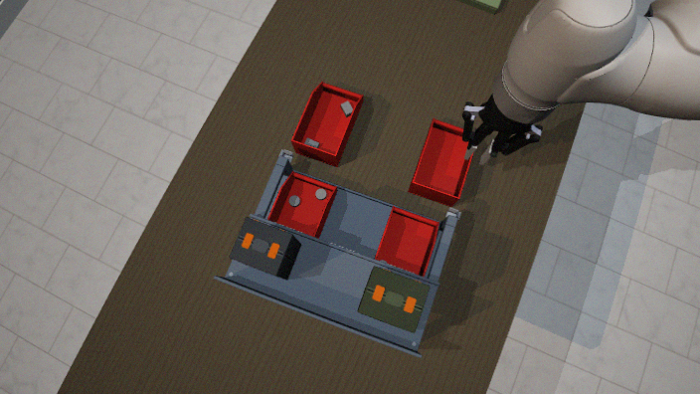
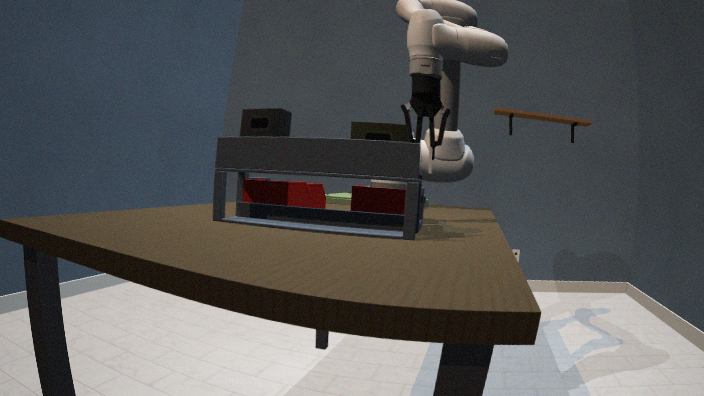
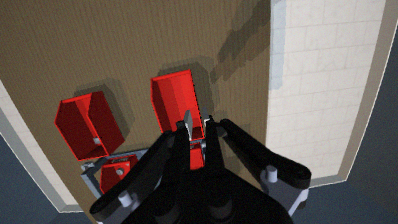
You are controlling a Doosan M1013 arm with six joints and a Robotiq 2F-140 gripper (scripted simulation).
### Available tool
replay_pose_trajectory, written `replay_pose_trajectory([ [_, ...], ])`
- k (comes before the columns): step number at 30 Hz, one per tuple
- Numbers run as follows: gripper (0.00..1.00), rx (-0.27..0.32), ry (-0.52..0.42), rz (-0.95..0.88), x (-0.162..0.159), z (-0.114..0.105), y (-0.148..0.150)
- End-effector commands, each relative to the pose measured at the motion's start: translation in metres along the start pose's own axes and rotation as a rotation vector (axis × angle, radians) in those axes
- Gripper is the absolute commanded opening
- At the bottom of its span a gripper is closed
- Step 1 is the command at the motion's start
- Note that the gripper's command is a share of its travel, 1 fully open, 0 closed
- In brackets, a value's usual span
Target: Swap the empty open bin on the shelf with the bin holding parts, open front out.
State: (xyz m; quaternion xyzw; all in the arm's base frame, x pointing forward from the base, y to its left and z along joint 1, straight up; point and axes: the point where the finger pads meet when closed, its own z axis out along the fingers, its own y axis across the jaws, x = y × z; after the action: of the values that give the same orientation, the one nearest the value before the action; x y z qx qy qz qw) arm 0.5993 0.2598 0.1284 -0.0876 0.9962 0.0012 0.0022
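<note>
The arm (image 1: 597, 50) is built of thick, rounded segments in a matt beige-white, with fine dark seam lines ringing the wrist collar just above the gripper (image 1: 479, 149). That gripper is black, with slim linked bars, pale grey pivot pins at its knuckles and light, narrow fingertips.

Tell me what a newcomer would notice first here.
The bulky beige arm at upper right, its narrowed tool hanging empty above the right wall of an empty red bin on the table. Left of it stands a red bin with grey parts; the grey shelf below has a gap between its left bin and right bin.
</note>
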Motion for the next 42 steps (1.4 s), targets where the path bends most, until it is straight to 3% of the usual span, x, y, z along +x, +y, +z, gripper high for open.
replay_pose_trajectory([
  [1,0.24,0.0,0.0,0.0,0.0,-0.006,0.0],
  [37,0.24,0.0,0.0,0.0,0.0,-0.025,0.0],
  [38,0.1,0.0,0.0,0.0,0.0,-0.025,0.0],
  [42,0.1,0.0,0.0,0.0,0.0,-0.025,0.0],
])
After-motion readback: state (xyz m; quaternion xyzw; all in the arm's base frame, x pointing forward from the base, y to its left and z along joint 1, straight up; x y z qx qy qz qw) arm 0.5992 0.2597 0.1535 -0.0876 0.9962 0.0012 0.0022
